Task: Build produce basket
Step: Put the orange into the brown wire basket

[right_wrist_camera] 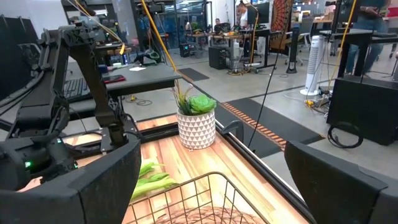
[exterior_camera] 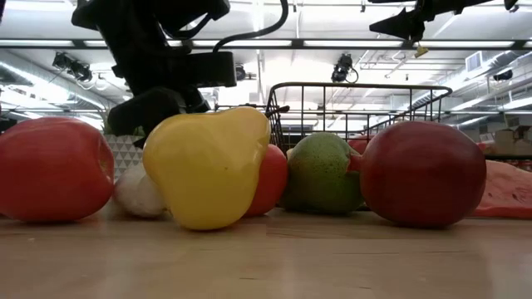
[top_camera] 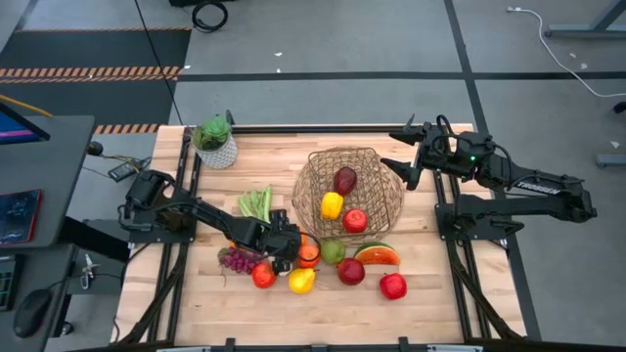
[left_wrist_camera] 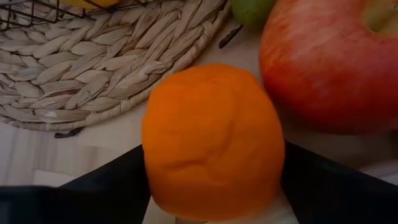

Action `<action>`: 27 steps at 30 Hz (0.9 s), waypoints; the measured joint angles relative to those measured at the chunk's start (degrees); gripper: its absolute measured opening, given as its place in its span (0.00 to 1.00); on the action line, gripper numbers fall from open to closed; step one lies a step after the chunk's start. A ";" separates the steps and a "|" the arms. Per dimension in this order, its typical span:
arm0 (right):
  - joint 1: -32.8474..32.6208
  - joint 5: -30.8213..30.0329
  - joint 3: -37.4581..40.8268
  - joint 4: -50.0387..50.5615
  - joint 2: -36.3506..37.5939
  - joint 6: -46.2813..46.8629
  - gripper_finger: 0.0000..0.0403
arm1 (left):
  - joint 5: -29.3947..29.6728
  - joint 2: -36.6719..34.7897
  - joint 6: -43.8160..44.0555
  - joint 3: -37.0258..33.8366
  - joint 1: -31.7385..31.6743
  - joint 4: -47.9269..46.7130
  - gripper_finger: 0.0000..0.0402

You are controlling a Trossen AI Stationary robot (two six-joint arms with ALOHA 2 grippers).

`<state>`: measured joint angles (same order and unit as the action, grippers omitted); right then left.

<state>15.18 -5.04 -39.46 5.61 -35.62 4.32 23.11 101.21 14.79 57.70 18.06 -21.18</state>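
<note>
The left gripper (top_camera: 301, 252) sat low at the table, its two fingers standing on either side of an orange (left_wrist_camera: 212, 140), whether clamped or loose could not be told. The basket (top_camera: 323, 176) lay just ahead of it. The right gripper (top_camera: 403, 150) hovered spread wide beside the basket's far rim.

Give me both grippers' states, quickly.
Left gripper: fingers around the orange on the table; grip cannot be told.
Right gripper: open, empty, above the basket.
</note>
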 joint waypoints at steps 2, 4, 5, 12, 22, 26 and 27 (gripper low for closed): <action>0.00 -0.01 0.00 0.00 0.00 0.00 0.99 | 0.00 0.00 0.00 0.01 0.00 -0.04 0.74; 0.00 -0.01 0.02 0.00 0.00 0.00 0.99 | 0.00 0.00 0.00 0.00 0.00 -0.06 0.71; 0.00 0.00 0.00 0.00 0.00 0.00 0.99 | 0.00 0.00 0.00 0.01 0.00 -0.06 0.70; 0.00 0.00 0.00 0.02 0.00 0.00 0.99 | 0.05 -1.28 0.00 3.04 -0.28 -5.43 0.65; 0.00 0.00 0.00 0.44 0.04 0.02 0.99 | 3.76 -9.47 0.01 3.86 -2.36 -10.46 0.66; 0.00 0.00 0.02 0.44 0.04 0.02 0.99 | 5.50 -13.35 -0.13 3.86 -3.04 -10.30 0.66; 0.00 0.00 0.00 0.43 0.05 0.02 0.99 | 5.97 -14.16 -0.22 3.86 -3.27 -10.32 0.66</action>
<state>15.18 -5.04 -39.46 6.03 -35.56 4.34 29.08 87.05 14.57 61.56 14.79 -31.49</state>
